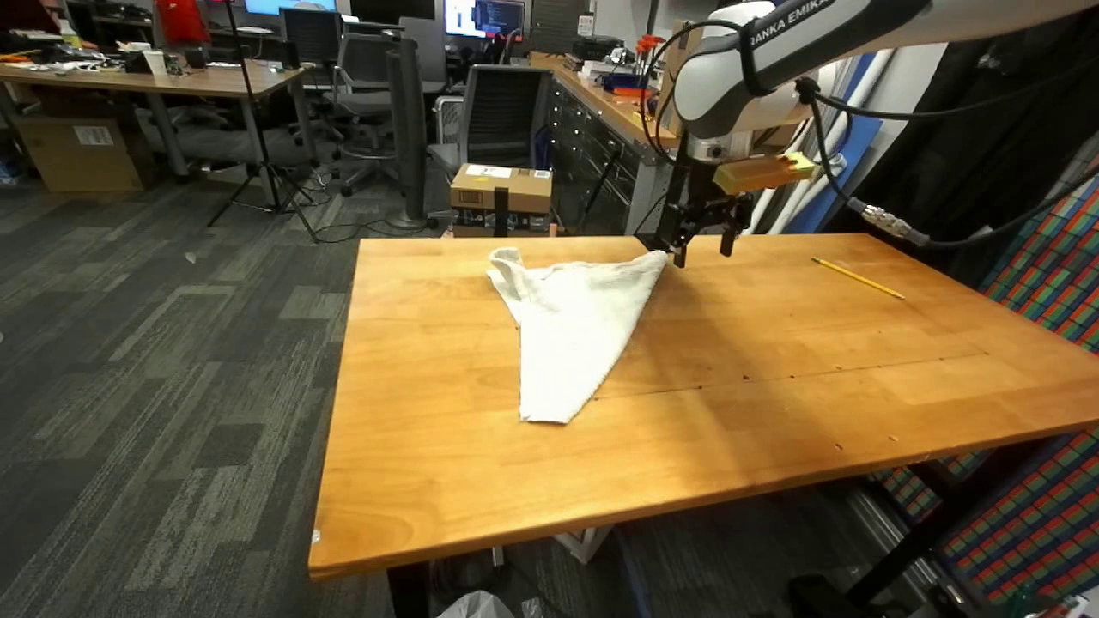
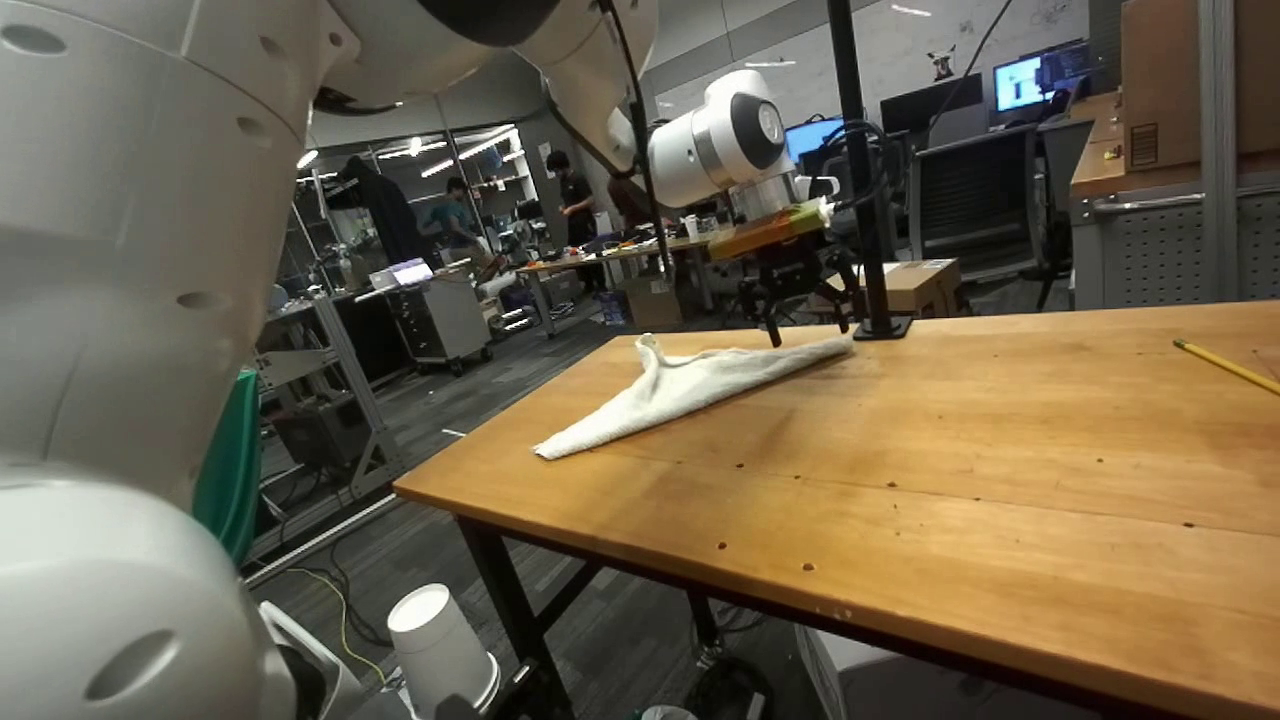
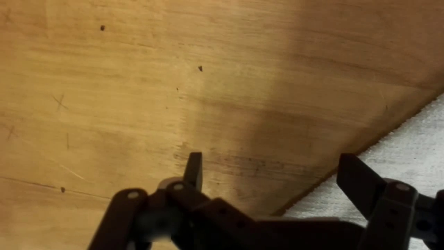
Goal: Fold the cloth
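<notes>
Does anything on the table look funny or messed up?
Yes. In both exterior views, one corner of the white cloth bunches and pokes up from the table instead of lying flat. The yellow pencil lying apart seems odd too, since folding probably doesn't need it. I see no spill.

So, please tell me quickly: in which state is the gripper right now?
Gripper: open, holding nothing; the cloth lies on the table.

Lab: robot arm [image 1: 717, 90], monitors [image 1: 485, 17], office chairs [image 1: 505, 112]
</notes>
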Robot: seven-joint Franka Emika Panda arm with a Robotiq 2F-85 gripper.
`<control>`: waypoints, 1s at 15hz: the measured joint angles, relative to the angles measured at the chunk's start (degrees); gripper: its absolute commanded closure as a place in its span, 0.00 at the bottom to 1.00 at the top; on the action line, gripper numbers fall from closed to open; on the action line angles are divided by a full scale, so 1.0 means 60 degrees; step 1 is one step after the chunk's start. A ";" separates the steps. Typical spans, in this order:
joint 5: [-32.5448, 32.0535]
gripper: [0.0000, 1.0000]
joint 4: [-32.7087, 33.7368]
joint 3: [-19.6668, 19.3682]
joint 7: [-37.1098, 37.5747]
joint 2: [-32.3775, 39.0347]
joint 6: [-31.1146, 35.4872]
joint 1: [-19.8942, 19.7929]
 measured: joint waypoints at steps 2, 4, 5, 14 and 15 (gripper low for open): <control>0.0055 0.00 -0.0527 -0.0205 0.0358 -0.0335 0.0300 -0.0023; 0.0043 0.00 -0.0842 -0.0363 0.0962 -0.0577 0.0324 0.0059; -0.0022 0.00 -0.0933 -0.0447 0.1298 -0.0668 0.0324 0.0154; -0.0551 0.00 -0.0910 -0.0584 0.2393 -0.0768 0.0275 0.1270; -0.0551 0.00 -0.0853 -0.0555 0.2387 -0.0720 0.0274 0.1343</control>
